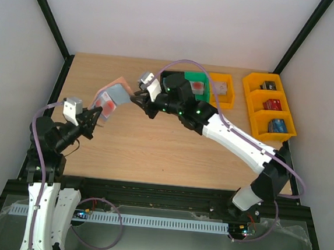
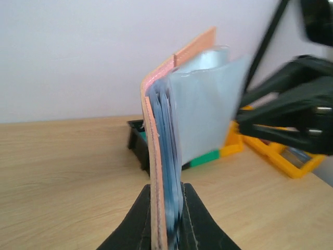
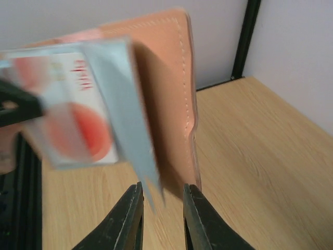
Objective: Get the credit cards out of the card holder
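The left pincer (image 2: 166, 192) clamps the holder (image 2: 152, 130) upright above the left of the bench (image 1: 153, 153). The right pincer (image 3: 161, 195) stands slightly apart around a blue-grey flap (image 3: 127, 114). The leather looks light and floppy, the card (image 3: 73, 120) stiff and slick, so it is best pinched by its exposed edge.

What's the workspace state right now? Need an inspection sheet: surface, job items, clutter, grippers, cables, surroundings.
Surface: wooden table, no cards lying on it.
Job's things: card holder held open above the table; one whitish credit card with red marks inside it.
Clutter: black-green bin, orange bin, yellow bin holding black, red and blue blocks.
Grippers: left gripper shut on the card holder's lower edge; right gripper slightly open, a corner of the holder's lining between its fingers.
Cables: purple cables loop along both arms; no snag seen.
Surroundings: white walls, black frame posts.
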You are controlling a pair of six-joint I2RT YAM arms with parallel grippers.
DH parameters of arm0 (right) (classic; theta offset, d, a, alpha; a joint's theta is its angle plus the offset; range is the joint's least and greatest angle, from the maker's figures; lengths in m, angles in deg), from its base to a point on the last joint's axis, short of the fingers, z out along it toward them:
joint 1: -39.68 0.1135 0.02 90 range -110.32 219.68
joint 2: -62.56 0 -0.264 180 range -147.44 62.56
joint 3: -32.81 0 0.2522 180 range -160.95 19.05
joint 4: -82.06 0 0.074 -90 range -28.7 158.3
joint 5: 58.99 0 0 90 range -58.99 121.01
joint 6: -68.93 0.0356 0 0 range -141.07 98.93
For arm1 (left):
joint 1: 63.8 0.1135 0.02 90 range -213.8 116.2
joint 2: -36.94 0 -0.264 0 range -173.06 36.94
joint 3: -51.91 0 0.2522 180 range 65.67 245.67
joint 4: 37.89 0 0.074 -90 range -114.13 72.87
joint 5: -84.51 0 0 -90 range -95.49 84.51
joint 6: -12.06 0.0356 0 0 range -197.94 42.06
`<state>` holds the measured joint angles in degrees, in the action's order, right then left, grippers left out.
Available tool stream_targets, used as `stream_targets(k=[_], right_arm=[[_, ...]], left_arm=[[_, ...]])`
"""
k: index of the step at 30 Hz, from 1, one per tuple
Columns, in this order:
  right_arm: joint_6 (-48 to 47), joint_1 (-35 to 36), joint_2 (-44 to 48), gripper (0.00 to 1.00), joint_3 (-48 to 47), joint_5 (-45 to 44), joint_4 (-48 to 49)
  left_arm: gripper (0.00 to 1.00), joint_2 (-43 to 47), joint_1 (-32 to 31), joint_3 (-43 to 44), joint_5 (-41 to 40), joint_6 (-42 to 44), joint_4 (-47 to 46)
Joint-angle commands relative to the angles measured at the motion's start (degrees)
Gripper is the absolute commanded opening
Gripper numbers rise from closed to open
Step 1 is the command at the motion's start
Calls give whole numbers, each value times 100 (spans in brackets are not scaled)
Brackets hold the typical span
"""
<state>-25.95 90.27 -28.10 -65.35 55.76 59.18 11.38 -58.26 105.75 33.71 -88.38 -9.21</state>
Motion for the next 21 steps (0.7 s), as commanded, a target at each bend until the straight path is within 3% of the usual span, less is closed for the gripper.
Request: stream_targets(k=[1,6,9,13,21], right_arm=[[-363,19,537,20,17,564,-88],[-217,395,372,21,243,1648,545],[-337,725,61,22,-9,1845,523],[700,762,-337,18,17,2668,1753],[825,909,-955,15,-29,2475,2197]], left_arm=[[2,17,35,108,-1395,-43,28],[2,16,34,44,-2231,340,172],[2,16,32,56,-2019,315,178],[2,20,35,60,-1609,125,99],[2,52,41,-8,-944,-8,-70]])
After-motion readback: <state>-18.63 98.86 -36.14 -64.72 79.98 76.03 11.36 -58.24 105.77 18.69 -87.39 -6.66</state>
